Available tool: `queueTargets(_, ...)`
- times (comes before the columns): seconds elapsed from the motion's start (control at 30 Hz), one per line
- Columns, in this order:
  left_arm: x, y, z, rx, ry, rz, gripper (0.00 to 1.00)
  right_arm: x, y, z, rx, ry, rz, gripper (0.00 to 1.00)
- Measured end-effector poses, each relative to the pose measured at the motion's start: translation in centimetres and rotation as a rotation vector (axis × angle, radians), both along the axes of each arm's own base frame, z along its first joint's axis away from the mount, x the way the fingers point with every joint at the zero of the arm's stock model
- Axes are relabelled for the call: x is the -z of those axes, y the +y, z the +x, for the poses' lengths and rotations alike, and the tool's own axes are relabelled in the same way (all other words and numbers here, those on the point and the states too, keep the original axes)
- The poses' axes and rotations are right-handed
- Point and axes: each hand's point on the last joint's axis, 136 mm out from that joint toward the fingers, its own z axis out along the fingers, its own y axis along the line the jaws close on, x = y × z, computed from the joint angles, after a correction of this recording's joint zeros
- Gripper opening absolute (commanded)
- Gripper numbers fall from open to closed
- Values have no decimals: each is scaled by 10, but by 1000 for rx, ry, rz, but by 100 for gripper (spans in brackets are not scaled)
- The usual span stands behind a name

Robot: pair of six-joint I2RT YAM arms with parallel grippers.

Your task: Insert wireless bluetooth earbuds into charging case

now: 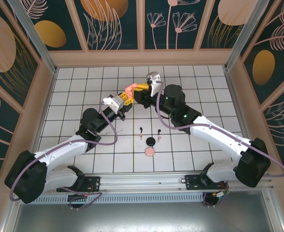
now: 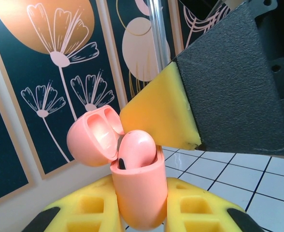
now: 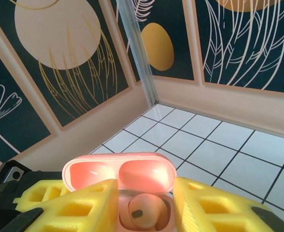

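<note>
Currently the left gripper point(image 1: 124, 98) is clamped on the pink charging case point(image 2: 139, 193), its yellow fingers point(image 2: 84, 210) pressing the body from both sides; the case is upright and raised above the tiled table point(image 1: 84, 82), over the far middle of the floor. Its lid point(image 2: 91, 135) is hinged open and tipped back; one pink earbud point(image 2: 136, 150) sits in the mouth of the case, rounded head up, not fully sunk. The right gripper point(image 1: 143, 90) meets the case from the opposite side; its jaws stand apart, one finger on each side of the bud, with a gap showing on both sides in the right wrist view; one yellow pad point(image 2: 159, 113) lies just beside the bud, contact not confirmable. On the table nearer the arm bases lie a black rounded item point(image 1: 150, 141) and a pale pink rounded item point(image 1: 149, 152), close together; two small dark pieces point(image 1: 141, 130) lie near them, too small to identify.
</note>
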Motion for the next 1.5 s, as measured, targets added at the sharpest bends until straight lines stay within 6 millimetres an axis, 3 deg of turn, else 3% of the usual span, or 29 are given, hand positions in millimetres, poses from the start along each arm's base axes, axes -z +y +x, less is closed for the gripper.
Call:
queueTargets(0.43,-3,0,-1,1,-9,-7,0,0,-13,-4,39,27,-23,56)
queueTargets(0.67,-6,0,-1,0,-18,-13,0,-4,-15,-15,0,32,-20,71)
queueTargets(0.77,-7,0,-1,0,-18,-13,0,-9,-14,-22,-31,27,-8,73)
queueTargets(1.0,-7,0,-1,1,-19,-13,0,-28,-20,-22,-53,50,48,73)
queueTargets(1.2,-6,0,-1,4,-21,-10,0,-87,-40,-9,-25,49,123,70)
queueTargets(1.33,-2,-3,-1,9,-25,8,0,-118,-42,8,1,68,128,64)
queueTargets(1.4,4,-5,0,18,-20,28,0,-120,-39,21,11,105,103,59)
queueTargets(1.5,15,-10,2,29,-7,63,0,-107,-28,44,25,179,41,41)
